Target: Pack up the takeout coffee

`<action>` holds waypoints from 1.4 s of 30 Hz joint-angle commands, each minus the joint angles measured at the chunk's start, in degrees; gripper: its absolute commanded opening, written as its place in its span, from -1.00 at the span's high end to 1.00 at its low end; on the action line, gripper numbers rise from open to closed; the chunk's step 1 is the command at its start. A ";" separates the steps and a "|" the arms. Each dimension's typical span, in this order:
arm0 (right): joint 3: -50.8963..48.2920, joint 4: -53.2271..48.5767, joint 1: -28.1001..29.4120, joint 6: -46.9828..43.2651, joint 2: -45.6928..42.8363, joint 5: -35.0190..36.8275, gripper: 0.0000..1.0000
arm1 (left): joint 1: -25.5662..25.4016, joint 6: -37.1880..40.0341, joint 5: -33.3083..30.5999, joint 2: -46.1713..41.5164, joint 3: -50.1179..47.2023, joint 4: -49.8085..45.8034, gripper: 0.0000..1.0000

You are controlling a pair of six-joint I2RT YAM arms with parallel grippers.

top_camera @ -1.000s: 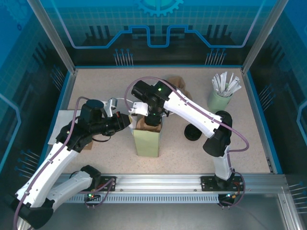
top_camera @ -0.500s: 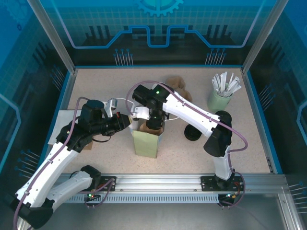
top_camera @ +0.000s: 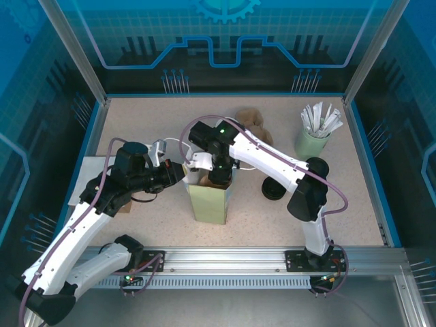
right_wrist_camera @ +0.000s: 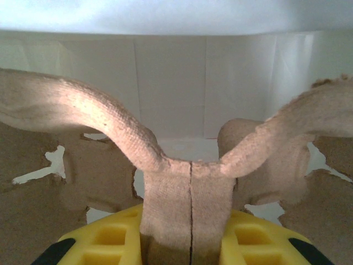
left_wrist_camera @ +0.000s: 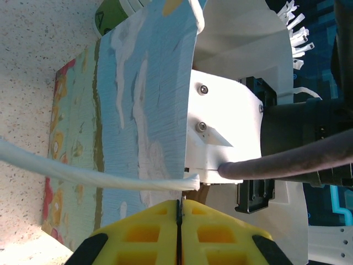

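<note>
Two grips | left gripper (left_wrist_camera: pixel 177 212) pinches bag (left_wrist_camera: pixel 143 110) rim, mouth held open | right gripper (right_wrist_camera: pixel 190 245) clamps carrier (right_wrist_camera: pixel 127 138) inside bag | cup (left_wrist_camera: pixel 110 14) on table beyond bag (probably the coffee) | tip: lower carrier level, centred, rim taut

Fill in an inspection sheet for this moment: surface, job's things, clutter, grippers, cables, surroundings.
Surface: speckled beige table; no spills seen.
Job's things: bag upright mid-table; cardboard carrier held inside it.
Clutter: green cup beyond the bag, single or stacked unclear; black lids; cup of packets; brown cardboard at the back; white sheet at the left.
Grippers: left gripper shut on the bag's rim; right gripper shut on the carrier.
Cables: purple cables along both arms; no snag seen.
Surroundings: blue panels; metal rail at the near edge.
</note>
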 commanded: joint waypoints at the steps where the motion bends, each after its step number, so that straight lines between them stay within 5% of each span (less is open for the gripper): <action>1: -1.04 -1.32 -0.76 0.13 0.76 -0.36 0.45 | -0.36 1.39 -0.72 0.05 1.05 0.41 0.83; 42: -4.12 2.33 -1.81 0.05 7.00 -0.59 0.41 | -2.06 1.13 -1.85 1.02 2.28 0.00 0.81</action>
